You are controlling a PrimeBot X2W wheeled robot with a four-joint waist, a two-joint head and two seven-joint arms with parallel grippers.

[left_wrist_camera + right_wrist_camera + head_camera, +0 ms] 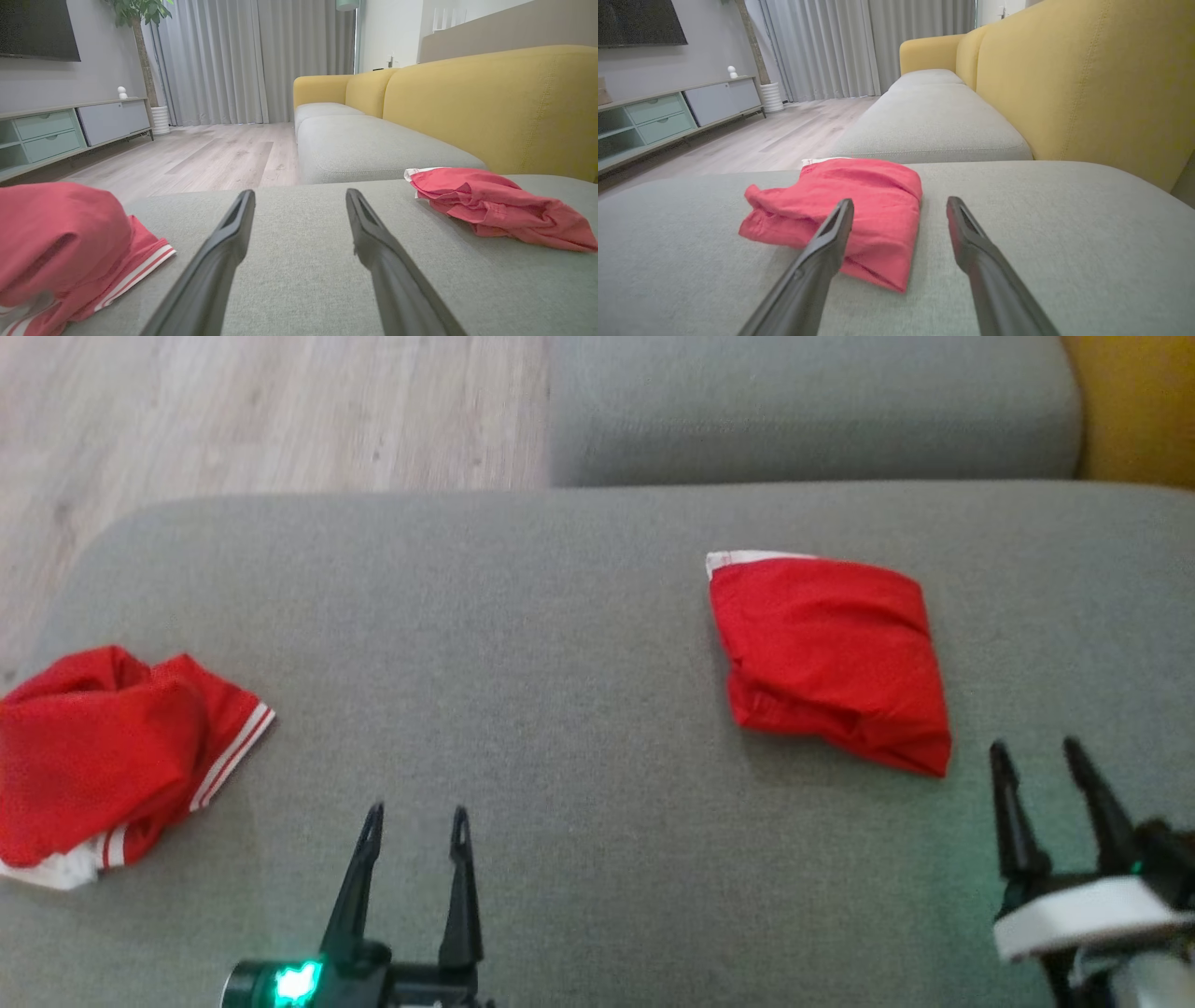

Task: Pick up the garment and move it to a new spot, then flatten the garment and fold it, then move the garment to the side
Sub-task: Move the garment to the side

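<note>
Grey cushion (560,663) holds folded garment (831,658), crumpled garment (103,756); left gripper (416,812), right gripper (1035,747) both spread.

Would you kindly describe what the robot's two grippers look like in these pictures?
The left gripper and right gripper each have two long, dark, tapering fingers. A glowing green light sits on the left's dark base; a white collar rings the right's wrist.
</note>
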